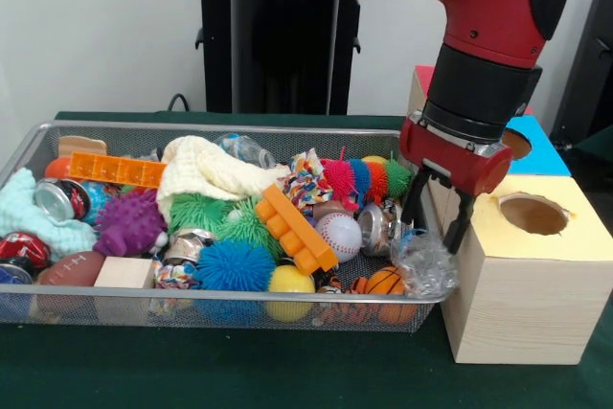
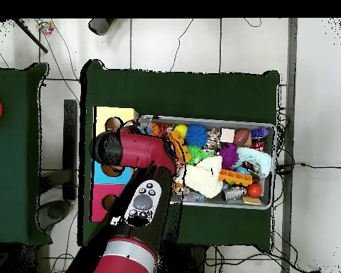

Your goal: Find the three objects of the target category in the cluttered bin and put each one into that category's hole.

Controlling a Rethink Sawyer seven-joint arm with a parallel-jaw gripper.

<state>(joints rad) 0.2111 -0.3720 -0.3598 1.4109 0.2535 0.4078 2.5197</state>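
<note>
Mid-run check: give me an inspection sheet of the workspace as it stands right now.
Surface: dark green table, wire mesh bin on it.
Job's things: wooden box beside the bin, with yellow-topped hole nearest, blue-topped hole behind it; the target category cannot be told.
Clutter: bin is packed; baseball, blue spiky ball, purple spiky ball, orange toy block, cream cloth, crushed cans, small football.
Grippers: gripper open, fingertips at crinkled clear plastic in the bin's corner by the box.
Cables: black cables on the floor.
Surroundings: second green table nearby.
</note>
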